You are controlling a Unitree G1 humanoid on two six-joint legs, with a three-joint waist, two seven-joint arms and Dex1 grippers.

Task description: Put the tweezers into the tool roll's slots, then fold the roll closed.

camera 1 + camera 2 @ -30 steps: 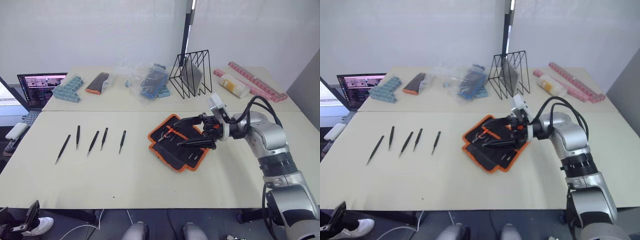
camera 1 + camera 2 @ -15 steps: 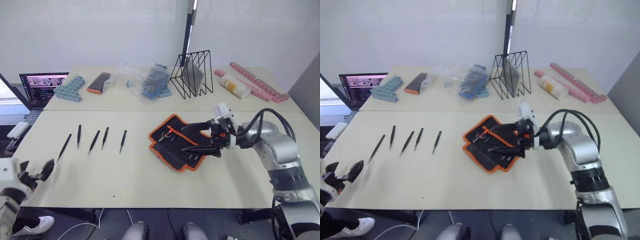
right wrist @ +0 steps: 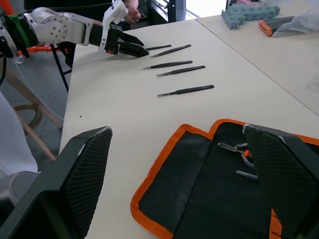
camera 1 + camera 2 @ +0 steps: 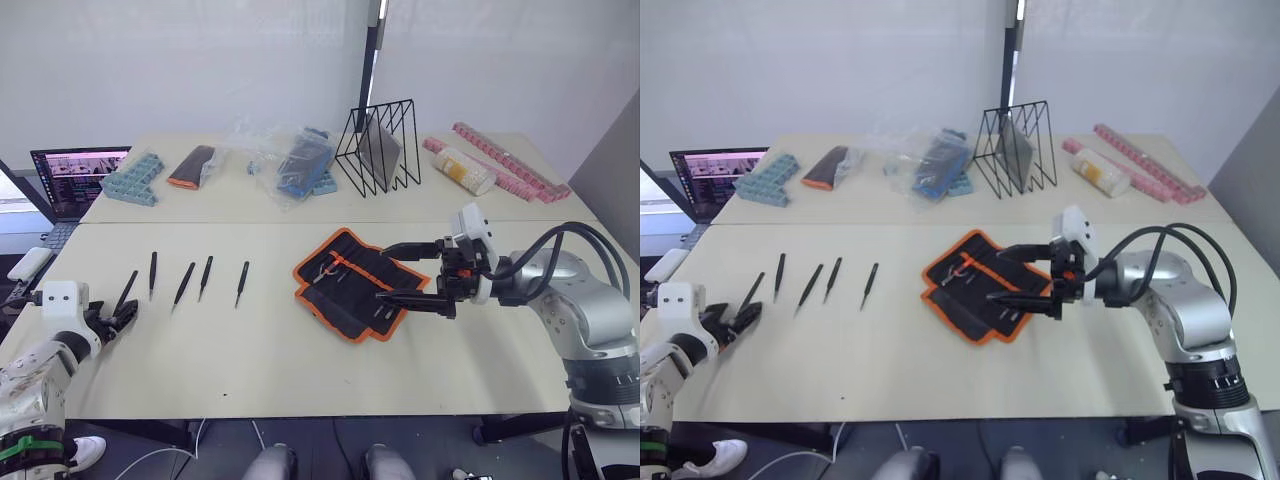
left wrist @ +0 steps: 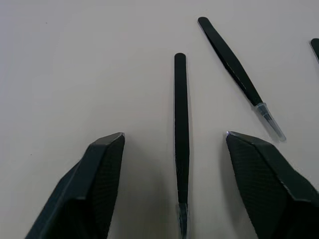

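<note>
Tweezers (image 4: pixel 184 283), five slim black ones, lie in a loose row on the left half of the pale table (image 4: pixel 250 360), all of them outside the tool roll (image 4: pixel 352 282), which is spread open and flat near the table's middle with its orange edging and orange middle stripe showing. The left gripper (image 4: pixel 118 320) reaches in low from the near left corner, forearm angled toward the far right, its two black fingers spread apart on either side of the near end of the leftmost tweezer (image 5: pixel 181 134), not touching it. The right gripper (image 4: pixel 398 273) comes in from the right with the elbow bent and the forearm held nearly level above the table, fingers pointing left over the roll's right edge; its jaws stand wide apart, holding nothing. A few small metal tools sit in the roll near its stripe. On the far table stand a black wire rack (image 4: pixel 380 147), clear plastic bags (image 4: pixel 285 160), teal pill organizers (image 4: pixel 135 178) and a small dark pouch with one orange end (image 4: pixel 194 166); an open laptop (image 4: pixel 75 180) sits at far left.
</note>
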